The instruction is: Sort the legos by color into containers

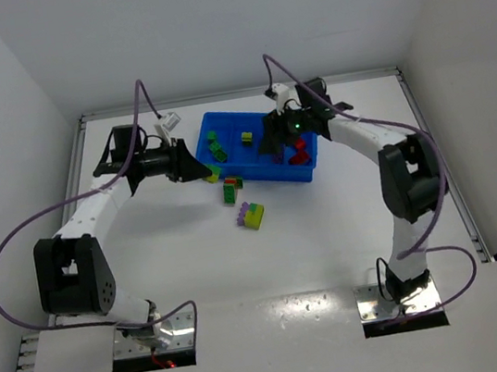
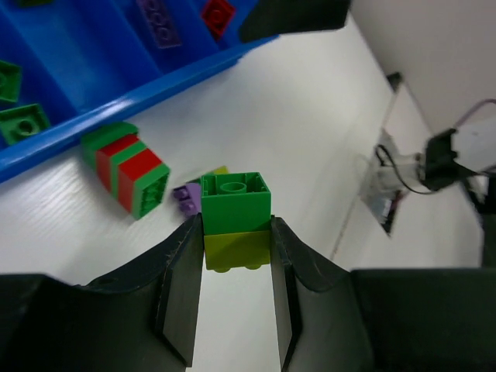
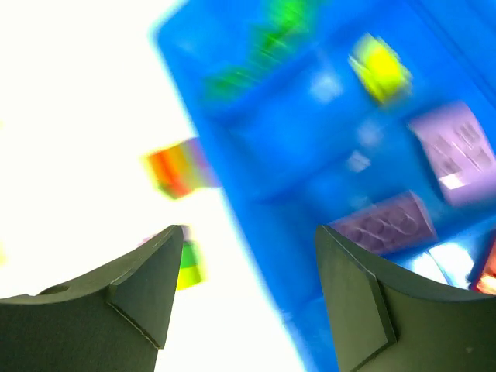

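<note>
Left claw [image 2: 236, 249] clamped on two-brick lego stack [image 2: 235, 213], just left of blue tray [image 1: 233, 130]. Stack's long axis runs straight out between fingers, green end outward, yellow-green end pinched. Right claw [image 3: 248, 240] spread open, empty, over tray; view blurred. Tray lies long-side left-right, far on bench [image 1: 330, 230]. Red-green cluster [image 2: 128, 167] on its side beside tray wall.

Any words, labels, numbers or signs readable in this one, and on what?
None can be read in any view.
Two-brick stack in the left gripper: studs show no legible lettering.
Purple bricks in the blue tray: too blurred to read.
</note>
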You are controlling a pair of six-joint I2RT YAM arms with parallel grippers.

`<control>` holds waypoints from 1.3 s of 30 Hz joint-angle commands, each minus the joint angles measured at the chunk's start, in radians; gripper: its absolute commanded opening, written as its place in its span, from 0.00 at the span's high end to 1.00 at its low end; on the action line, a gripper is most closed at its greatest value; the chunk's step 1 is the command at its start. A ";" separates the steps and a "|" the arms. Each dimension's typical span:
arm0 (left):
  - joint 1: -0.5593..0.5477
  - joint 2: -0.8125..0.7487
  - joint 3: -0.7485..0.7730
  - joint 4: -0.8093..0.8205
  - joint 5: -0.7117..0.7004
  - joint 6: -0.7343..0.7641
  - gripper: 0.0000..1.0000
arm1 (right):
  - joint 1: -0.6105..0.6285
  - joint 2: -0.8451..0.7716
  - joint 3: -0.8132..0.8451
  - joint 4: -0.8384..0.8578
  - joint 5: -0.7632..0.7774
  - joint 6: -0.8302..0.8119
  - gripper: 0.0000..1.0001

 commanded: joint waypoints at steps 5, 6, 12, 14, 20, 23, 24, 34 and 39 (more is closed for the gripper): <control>0.025 0.072 0.016 0.100 0.467 -0.036 1.00 | -0.040 -0.213 -0.073 0.096 -0.563 0.084 0.31; 0.025 0.089 0.016 0.100 0.493 -0.045 1.00 | -0.025 -0.226 -0.110 0.118 -0.572 0.100 0.31; -0.024 0.094 0.016 0.100 0.573 -0.055 1.00 | 0.058 -0.210 -0.087 0.101 -0.640 0.108 0.30; -0.034 0.071 0.016 0.109 0.573 -0.055 1.00 | 0.070 -0.189 -0.046 0.035 -0.652 0.086 0.30; -0.063 0.043 -0.013 0.128 0.560 -0.075 1.00 | 0.118 -0.175 -0.027 0.009 -0.670 0.082 0.28; -0.074 0.043 -0.022 0.139 0.560 -0.075 1.00 | 0.129 -0.166 -0.018 0.009 -0.670 0.082 0.28; -0.074 0.043 -0.022 0.148 0.560 -0.085 1.00 | 0.129 -0.166 -0.018 0.009 -0.670 0.082 0.28; -0.092 0.034 -0.031 0.158 0.542 -0.095 1.00 | 0.179 -0.135 0.014 -0.022 -0.680 0.082 0.28; -0.092 0.034 -0.031 0.168 0.542 -0.104 1.00 | 0.199 -0.126 0.014 -0.034 -0.690 0.070 0.31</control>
